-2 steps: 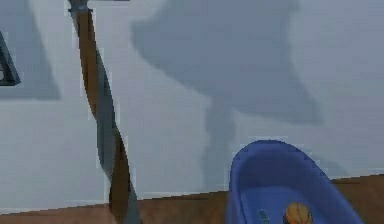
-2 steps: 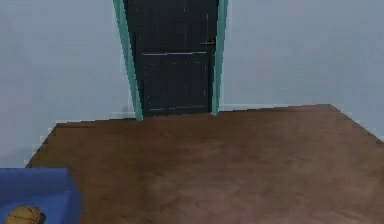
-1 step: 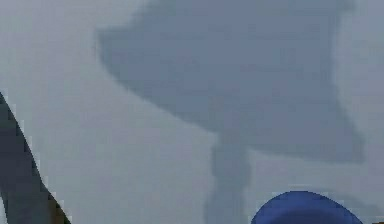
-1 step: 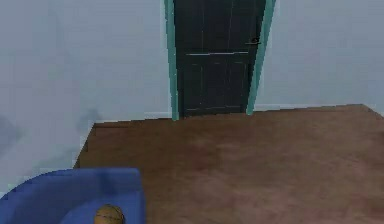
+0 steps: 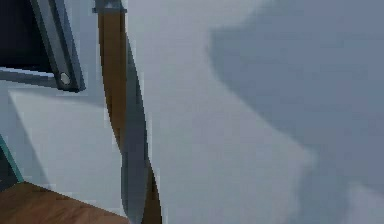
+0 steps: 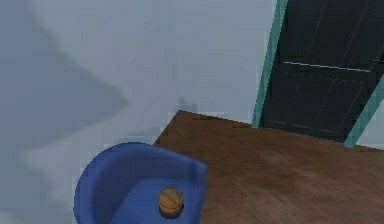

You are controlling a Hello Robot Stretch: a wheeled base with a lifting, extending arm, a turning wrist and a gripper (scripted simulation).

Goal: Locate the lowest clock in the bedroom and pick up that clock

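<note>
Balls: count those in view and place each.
1. The orange ball lies on the blue chair, at the arm side view's bottom edge; more could hide behind the chair.

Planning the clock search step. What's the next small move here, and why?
Probably turn the base toward the arm side and scan there. The forward view faces a close wall with a wooden stick leaning on it, so little is left to search ahead. The arm side view has open wood floor, a blue chair holding a basketball, and a dark door.
</note>
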